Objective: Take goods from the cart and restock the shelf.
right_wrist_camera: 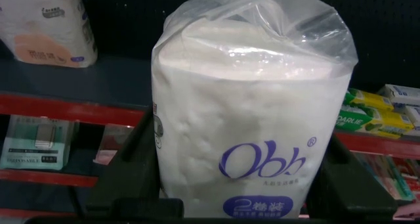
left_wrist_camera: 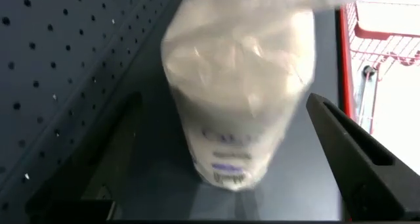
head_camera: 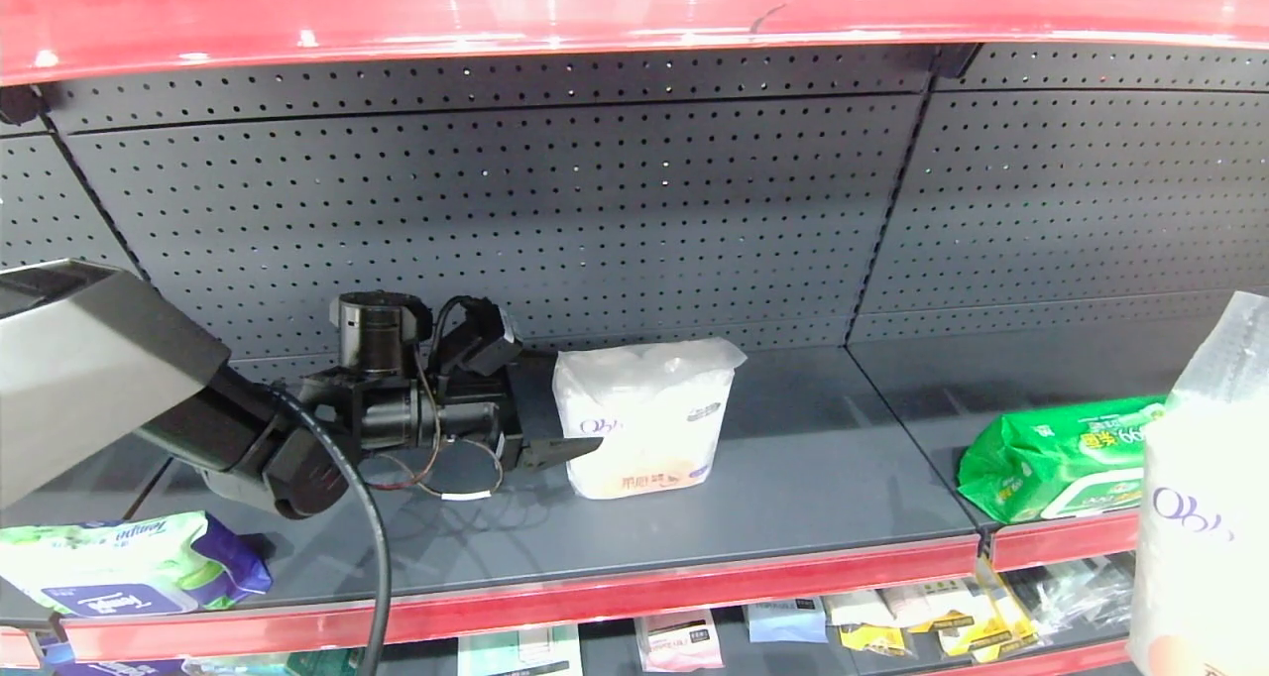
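My left pincer [left_wrist_camera: 223,119] wide open astride tissue pack [head_camera: 644,413], shelf [head_camera: 793,488] centre; my right pincer [right_wrist_camera: 239,161] clamps second pack [right_wrist_camera: 249,86] for restocking.

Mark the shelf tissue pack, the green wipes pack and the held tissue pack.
shelf tissue pack [head_camera: 644,416], head view, front face.
green wipes pack [head_camera: 1041,448], head view, green upper face.
held tissue pack [right_wrist_camera: 252,125], right wrist view, front of wrap.

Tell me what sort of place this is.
Most likely a shop aisle: a red-edged shelf with a perforated back panel, a wrapped tissue pack and green wipes on it, and a red wire cart nearby.
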### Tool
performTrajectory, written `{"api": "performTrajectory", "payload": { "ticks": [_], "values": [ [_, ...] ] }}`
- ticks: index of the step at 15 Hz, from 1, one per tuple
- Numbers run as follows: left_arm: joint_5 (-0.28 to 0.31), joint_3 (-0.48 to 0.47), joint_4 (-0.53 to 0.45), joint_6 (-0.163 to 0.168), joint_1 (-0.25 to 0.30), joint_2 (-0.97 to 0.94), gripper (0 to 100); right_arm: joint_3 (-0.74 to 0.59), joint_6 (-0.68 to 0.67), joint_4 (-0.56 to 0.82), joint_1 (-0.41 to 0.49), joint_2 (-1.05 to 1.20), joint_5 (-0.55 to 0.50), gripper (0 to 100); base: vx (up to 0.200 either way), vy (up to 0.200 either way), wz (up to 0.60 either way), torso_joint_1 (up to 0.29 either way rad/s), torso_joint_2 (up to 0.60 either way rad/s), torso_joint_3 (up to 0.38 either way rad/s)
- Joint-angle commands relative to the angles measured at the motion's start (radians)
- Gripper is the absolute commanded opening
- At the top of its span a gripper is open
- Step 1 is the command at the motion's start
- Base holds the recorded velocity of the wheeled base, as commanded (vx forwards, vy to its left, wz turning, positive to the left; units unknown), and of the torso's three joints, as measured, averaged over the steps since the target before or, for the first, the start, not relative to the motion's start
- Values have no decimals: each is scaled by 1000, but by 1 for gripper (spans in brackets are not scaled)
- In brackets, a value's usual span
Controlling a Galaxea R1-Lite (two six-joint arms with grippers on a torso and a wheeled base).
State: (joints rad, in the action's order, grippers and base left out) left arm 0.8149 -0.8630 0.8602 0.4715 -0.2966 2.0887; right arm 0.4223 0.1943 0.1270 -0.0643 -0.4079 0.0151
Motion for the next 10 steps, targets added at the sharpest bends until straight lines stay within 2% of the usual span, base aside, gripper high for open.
{"api": "performTrajectory", "payload": {
  "ticks": [1,3,5,10],
  "values": [
    [-3,-34,0,-1,-10,27,100,-2,1,0,0,0,0,0,0,0,0,0,0,0],
    [-10,-56,-1,-5,-26,36,100,-4,1,0,0,1,0,0,0,0,0,0,0,0],
    [-39,-68,0,-39,-47,37,100,-5,1,3,0,8,0,0,0,0,0,0,0,0],
    [-54,-114,0,-44,-67,56,100,-5,1,3,1,8,-4,0,0,0,0,0,0,0]
  ]
}}
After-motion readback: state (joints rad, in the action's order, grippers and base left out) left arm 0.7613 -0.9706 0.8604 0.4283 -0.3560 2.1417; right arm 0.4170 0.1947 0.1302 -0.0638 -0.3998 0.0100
